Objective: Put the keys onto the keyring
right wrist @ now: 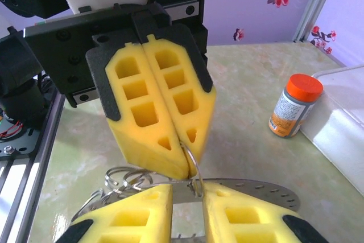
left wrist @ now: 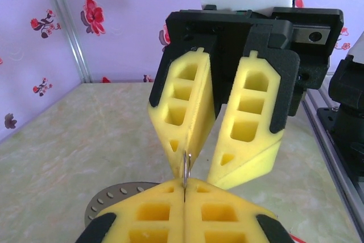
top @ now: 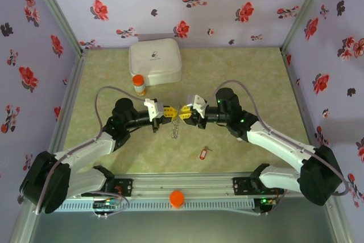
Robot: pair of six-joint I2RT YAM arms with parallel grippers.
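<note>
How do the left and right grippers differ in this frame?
The left gripper has its jaws shut; the right gripper has its jaws apart. The left gripper pinches the keyring; the right gripper only has it in its gap. Both are yellow-tipped and meet tip to tip.

Left arm [top: 85,151] and right arm [top: 278,140] meet tip to tip; left jaws clamped, right jaws parted.
</note>
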